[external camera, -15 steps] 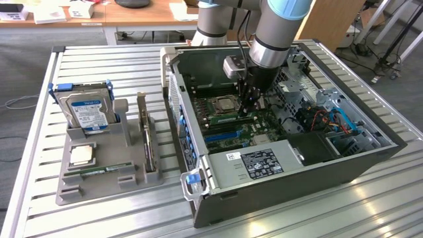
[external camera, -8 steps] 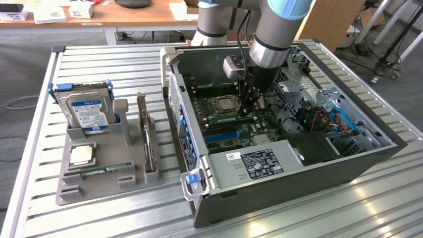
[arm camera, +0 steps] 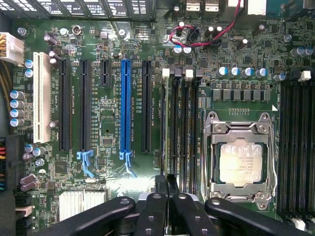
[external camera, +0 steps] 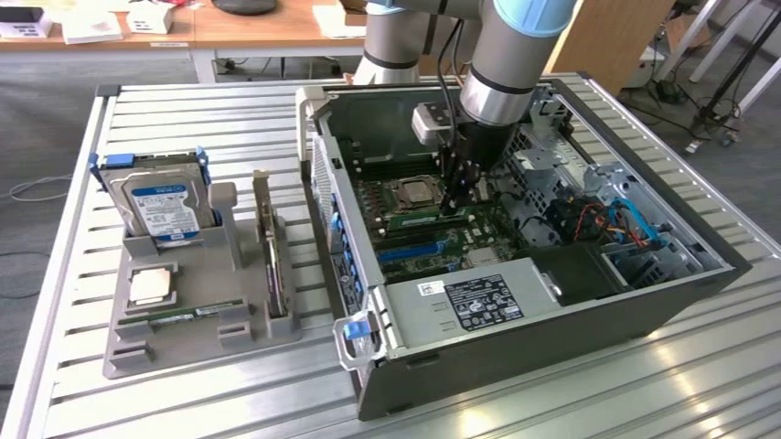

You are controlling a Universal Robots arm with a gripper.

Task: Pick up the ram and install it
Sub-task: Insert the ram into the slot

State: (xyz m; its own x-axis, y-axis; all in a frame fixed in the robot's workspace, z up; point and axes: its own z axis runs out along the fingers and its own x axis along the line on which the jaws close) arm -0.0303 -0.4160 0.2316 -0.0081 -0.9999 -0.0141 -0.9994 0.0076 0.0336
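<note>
Hanging inside the computer case (external camera: pixel 550 338), the pincer (arm camera: pixel 166 189) is sitting all but shut directly over the ram (arm camera: pixel 170 123), which is standing in a slot just beside the processor (arm camera: pixel 241 164), lengthwise along it; whether it is gripped, I cannot tell.

No readable text (label (external camera: pixel 482 299) print tiny)

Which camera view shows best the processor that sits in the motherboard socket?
The wrist view: the processor faces the camera, whole, inside its metal frame. The exterior view shows the same processor at a slant, on the exterior view's left of the gripper.
</note>
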